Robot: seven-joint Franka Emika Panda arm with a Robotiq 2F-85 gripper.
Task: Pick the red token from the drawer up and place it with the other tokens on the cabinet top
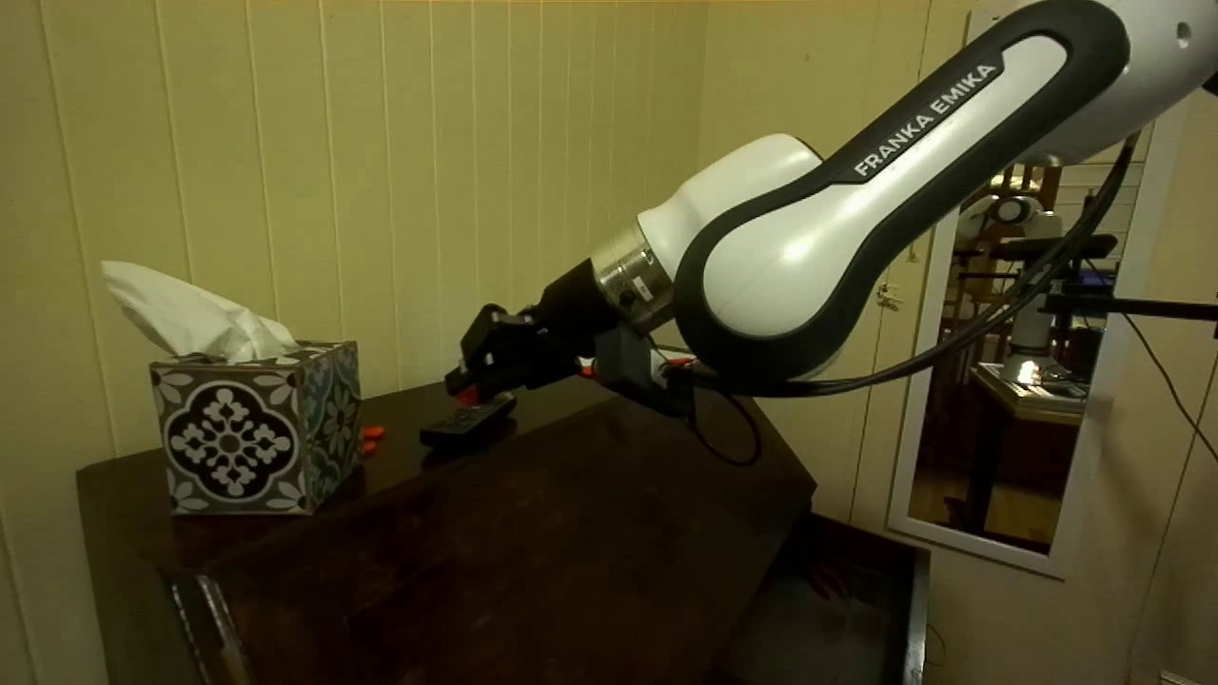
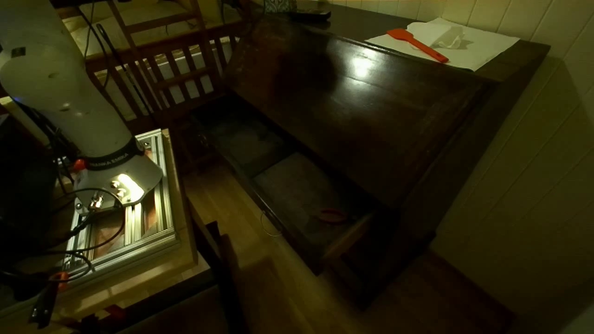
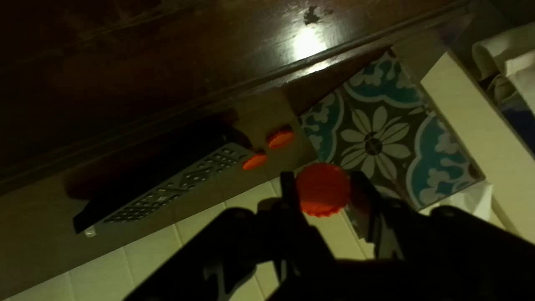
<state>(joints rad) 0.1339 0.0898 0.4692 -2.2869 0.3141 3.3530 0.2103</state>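
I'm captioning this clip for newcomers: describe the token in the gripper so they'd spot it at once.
In the wrist view, find the patterned tissue box on the cabinet top. At its lower left in the picture, the gripper pinches a round red token with a ridged rim. Two other tokens lie on the cabinet top; only this one is held.

Red token (image 3: 322, 189), round and crimp-rimmed, sits pinched in the fingers (image 3: 289, 188) above the counter (image 1: 400, 419)! Two more tokens (image 3: 281, 139) lie between its front and back edges; the drawer (image 2: 297, 185) stands open below.
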